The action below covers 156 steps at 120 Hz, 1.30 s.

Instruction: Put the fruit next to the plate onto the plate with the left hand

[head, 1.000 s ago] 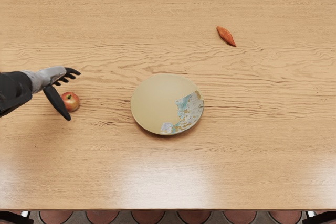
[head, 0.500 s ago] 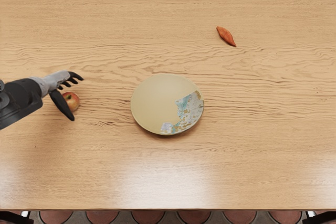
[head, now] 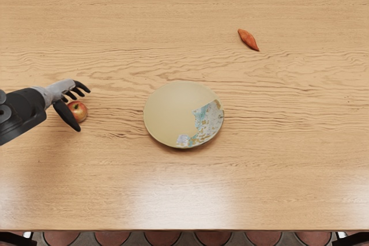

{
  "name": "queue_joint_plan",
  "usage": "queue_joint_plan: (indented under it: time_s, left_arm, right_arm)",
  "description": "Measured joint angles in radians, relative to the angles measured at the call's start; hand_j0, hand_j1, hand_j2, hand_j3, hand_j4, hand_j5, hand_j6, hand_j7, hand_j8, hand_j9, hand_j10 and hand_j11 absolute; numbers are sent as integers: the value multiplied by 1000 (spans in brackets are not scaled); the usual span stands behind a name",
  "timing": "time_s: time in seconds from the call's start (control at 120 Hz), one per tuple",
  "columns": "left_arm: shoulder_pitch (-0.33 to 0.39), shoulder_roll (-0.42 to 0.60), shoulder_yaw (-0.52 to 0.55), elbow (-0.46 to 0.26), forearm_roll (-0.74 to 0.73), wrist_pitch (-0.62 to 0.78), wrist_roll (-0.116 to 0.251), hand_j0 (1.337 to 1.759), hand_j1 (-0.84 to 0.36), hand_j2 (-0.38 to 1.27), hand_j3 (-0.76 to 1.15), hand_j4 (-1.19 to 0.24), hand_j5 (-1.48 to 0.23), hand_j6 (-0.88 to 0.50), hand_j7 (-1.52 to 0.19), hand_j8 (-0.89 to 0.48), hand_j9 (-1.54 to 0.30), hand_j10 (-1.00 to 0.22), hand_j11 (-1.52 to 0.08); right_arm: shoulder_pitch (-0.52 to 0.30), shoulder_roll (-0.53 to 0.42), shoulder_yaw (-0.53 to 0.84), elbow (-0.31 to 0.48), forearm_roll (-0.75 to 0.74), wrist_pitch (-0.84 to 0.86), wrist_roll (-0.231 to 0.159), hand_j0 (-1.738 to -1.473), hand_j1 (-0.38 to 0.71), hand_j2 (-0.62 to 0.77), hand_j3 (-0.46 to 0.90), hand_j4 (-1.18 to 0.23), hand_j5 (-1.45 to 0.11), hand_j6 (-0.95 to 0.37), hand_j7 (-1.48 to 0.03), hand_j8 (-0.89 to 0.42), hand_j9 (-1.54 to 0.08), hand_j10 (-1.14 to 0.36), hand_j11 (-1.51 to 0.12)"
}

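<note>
A small red apple (head: 78, 111) lies on the wooden table, well left of the round beige plate (head: 173, 108), which has a blue-white patterned patch at its lower right. My left hand (head: 74, 103) comes in from the left edge and hovers at the apple, fingers spread above it and the thumb reaching down past its left side. The hand is open and partly covers the apple's left edge. The right arm does not show.
An orange-red elongated vegetable, like a sweet potato (head: 248, 39), lies far back on the right. A brick wall runs along the table's far edge. The table's front edge is near the bottom of the view.
The left hand has stayed about where it was, still open at the apple's left side. The apple and plate have not moved.
</note>
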Motion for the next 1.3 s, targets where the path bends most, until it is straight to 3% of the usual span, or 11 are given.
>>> queue_joint_plan:
  time_s: [0.658,1.3]
  left_arm:
    - [0,-32,34,27,32,67,0,1658,-4,63,0,-301,-386,-302,-386,-302,-386,-301,-386]
    - [0,-34,42,26,35,67,0,1658,-183,94,0,-449,-581,-450,-580,-450,-580,-449,-580]
  right_arm:
    - [0,0,0,0,0,0,0,-1658,-322,-4,0,-22,-29,-22,-29,-22,-29,-22,-29]
    - [0,0,0,0,0,0,0,-1658,-322,-4,0,-22,-29,-22,-29,-22,-29,-22,-29]
